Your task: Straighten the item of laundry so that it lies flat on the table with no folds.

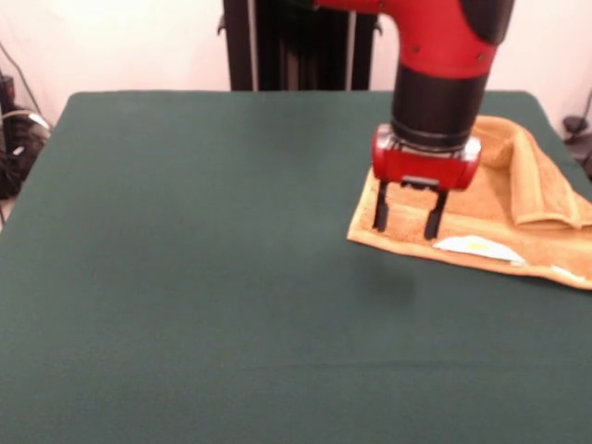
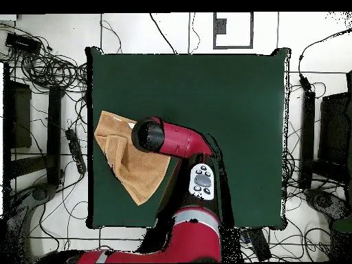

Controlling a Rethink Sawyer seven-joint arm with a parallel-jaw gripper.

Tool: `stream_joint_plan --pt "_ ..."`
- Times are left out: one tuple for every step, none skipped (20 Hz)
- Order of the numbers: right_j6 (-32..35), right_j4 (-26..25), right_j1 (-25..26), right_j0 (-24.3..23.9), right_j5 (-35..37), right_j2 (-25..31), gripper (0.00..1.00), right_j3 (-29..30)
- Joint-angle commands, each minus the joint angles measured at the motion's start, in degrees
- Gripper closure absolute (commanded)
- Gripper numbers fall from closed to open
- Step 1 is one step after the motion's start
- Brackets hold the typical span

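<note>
Gripper [image 1: 405, 225] fingers spread, empty, over towel [image 1: 481, 217] corner near label [image 1: 476, 247]. Towel at table [image 1: 203, 250] edge, far side folded over. Soft, light terry, probably drapes and drags; pinch folded flap's edge, peel outward.

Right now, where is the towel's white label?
Front view: the white label sits on the orange-tan towel's near edge, at the table's right side, just right of the open hand.

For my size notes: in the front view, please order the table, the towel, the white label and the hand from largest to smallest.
1. The table
2. The towel
3. The hand, open; it is nearer the camera than the towel, so this rank is unsure
4. The white label
</note>
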Motion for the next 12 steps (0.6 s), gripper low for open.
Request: stream_joint_plan --pt "3.9 -3.9 4.1 -0.9 0.9 3.6 0.0 -0.3" --pt "4.1 -4.3 3.9 -1.1 0.5 3.6 0.0 0.2" --pt "4.0 -4.6 4.0 -1.4 0.4 3.7 0.0 0.3" --pt "3.9 -4.9 4.1 -1.8 0.4 3.8 0.0 0.3" --pt "3.9 -5.1 4.3 -2.2 0.2 4.0 0.0 0.3" --pt "3.7 -5.2 4.5 -2.4 1.1 4.0 0.0 -0.7" --pt "4.0 -5.5 4.7 -2.7 0.7 4.1 0.0 -0.5" --pt "4.4 -6.2 4.8 -3.1 -1.4 4.7 0.0 1.4" --pt "4.6 -6.5 4.9 -3.2 -1.9 4.8 0.0 1.7" --pt "4.8 -6.8 5.0 -3.4 -2.3 4.9 0.0 1.9" --pt "4.8 -7.1 5.2 -3.7 -2.7 5.2 0.0 2.1" --pt "4.8 -7.4 5.3 -4.0 -3.1 5.4 0.0 2.5"
